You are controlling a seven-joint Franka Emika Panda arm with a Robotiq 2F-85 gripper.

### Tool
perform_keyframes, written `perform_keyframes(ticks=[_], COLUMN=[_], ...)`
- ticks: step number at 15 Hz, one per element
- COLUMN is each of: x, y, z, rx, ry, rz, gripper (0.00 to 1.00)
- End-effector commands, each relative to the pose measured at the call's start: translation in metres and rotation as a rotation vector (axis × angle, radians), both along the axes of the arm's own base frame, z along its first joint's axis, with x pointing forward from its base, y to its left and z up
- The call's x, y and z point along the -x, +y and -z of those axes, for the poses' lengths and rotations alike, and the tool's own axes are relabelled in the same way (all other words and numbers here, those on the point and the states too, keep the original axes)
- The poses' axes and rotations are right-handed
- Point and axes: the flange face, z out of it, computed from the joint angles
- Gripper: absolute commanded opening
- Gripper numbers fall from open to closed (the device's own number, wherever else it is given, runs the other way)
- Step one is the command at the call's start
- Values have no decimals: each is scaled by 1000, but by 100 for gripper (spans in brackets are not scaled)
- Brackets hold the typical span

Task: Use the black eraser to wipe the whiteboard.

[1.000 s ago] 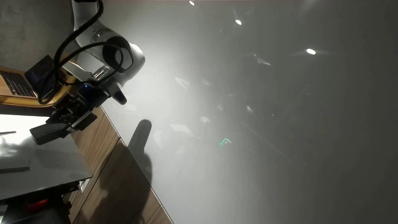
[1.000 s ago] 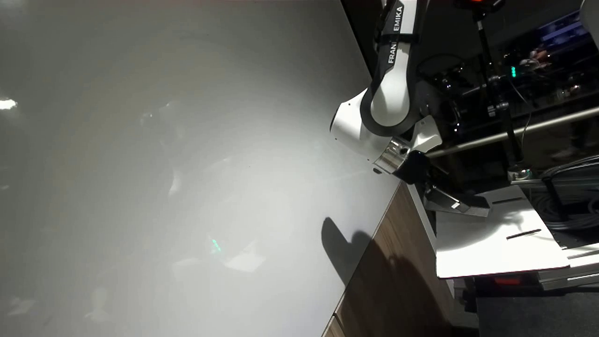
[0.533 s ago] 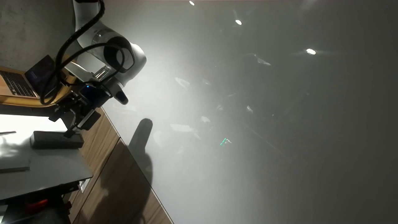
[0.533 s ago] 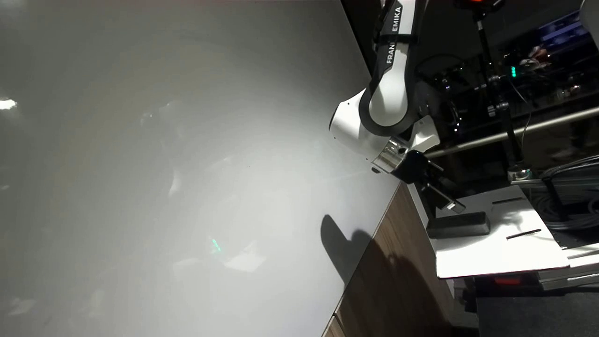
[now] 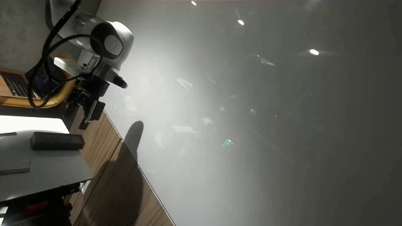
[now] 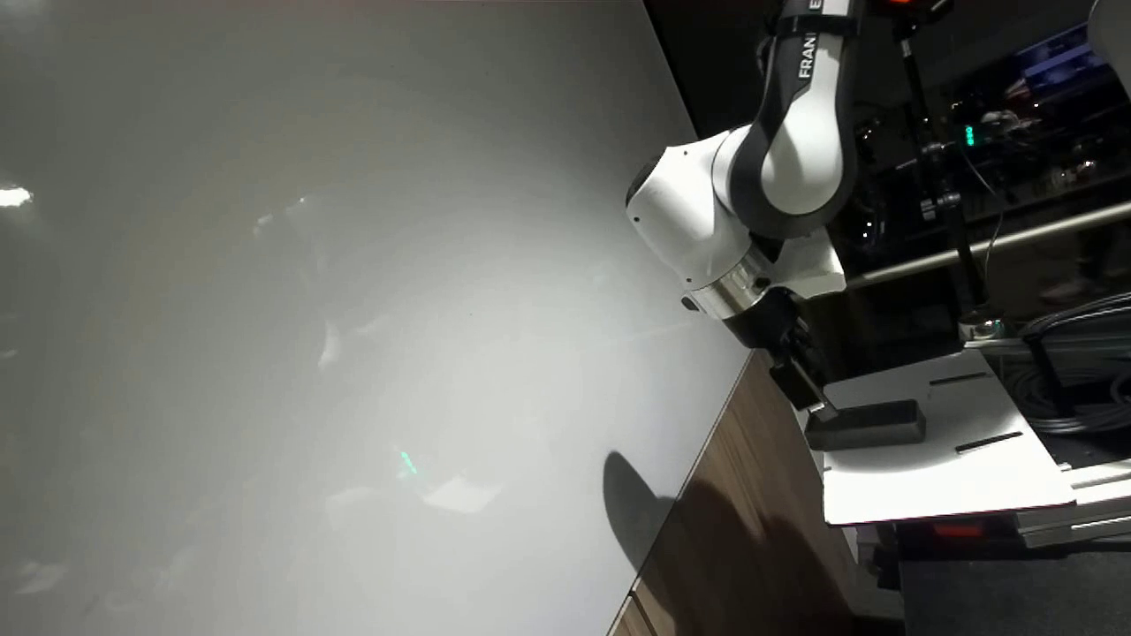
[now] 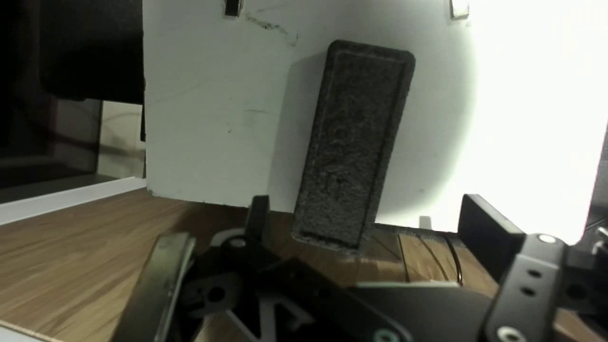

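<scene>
Newly released, black eraser (image 7: 354, 147) on white tabletop (image 7: 204, 142), tool (image 7: 370, 216) spread wide, drawn back from it

You have the eraser (image 5: 57, 141) lying on the table (image 5: 56, 169), one end projecting past the table's edge on the side of the wooden surface (image 5: 122, 185). You find two strips (image 6: 988, 442) on the same table, beyond the eraser's opposite end. In both exterior views the wooden surface runs between the table and the whiteboard (image 5: 251, 172), bordering the latter. Your gripper (image 7: 373, 221) stands near the projecting end, apart from it; in the wrist view that end shows between the jaws. In an exterior view, the arm (image 5: 113, 44) appears between the laptop (image 5: 15, 83) and the whiteboard.
</scene>
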Motion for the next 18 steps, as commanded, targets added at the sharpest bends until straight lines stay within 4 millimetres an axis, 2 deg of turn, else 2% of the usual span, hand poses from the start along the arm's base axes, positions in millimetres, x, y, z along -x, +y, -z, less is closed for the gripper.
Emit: perform_keyframes(ticks=[1, 5, 8, 12, 15, 17, 18], x=[23, 37, 41, 43, 51, 67, 82], y=[9, 13, 18, 24, 30, 37, 41], z=[-15, -35, -66, -122, -167, -192, -203], rx=[61, 96, 93, 70, 61, 53, 56], ry=[-116, -233, -302, -307, -302, -303, -306], rz=[-3, 30, 43, 44, 33, 20, 17], gripper=[100, 100, 100, 100, 100, 100, 100])
